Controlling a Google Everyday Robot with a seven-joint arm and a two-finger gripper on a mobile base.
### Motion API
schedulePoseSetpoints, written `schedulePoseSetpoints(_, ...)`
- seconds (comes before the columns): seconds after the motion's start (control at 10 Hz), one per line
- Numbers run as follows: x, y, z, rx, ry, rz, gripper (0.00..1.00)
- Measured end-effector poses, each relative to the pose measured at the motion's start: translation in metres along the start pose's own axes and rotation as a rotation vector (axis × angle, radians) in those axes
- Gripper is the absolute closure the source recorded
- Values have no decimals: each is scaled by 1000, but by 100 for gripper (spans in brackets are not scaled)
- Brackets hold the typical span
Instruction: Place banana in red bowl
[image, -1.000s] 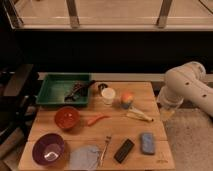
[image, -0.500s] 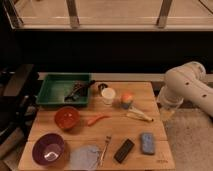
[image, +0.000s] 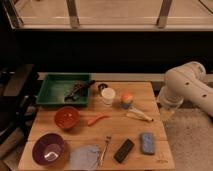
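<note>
The banana (image: 139, 116) is slim and pale yellow and lies on the wooden table (image: 150, 160) right of centre. The red bowl (image: 67, 118) stands empty on the left half, well apart from the banana. A thin orange-red carrot-like item (image: 97, 120) lies between them. My white arm (image: 187, 87) is off the table's right edge. Its gripper (image: 167, 111) hangs at the arm's lower end, just right of the banana and beyond the table edge, holding nothing that shows.
A green tray (image: 52, 97) with dark items sits at the back left. A white cup (image: 108, 96) and an orange-topped cup (image: 127, 99) stand mid-back. A purple bowl (image: 49, 148), grey cloth (image: 84, 157), fork (image: 105, 149), black device (image: 124, 150) and blue sponge (image: 147, 143) line the front.
</note>
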Motion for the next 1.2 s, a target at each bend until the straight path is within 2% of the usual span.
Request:
schedulePoseSetpoints(0.5,0,0,0,1,-1,1,35)
schedulePoseSetpoints(0.7,-1,-7,2,10,-28,33,35)
schedulePoseSetpoints(0.9,-12,-25,22,-3,-68,76,35)
schedulePoseSetpoints(1.2,-26,-35,56,-37,-104,136,35)
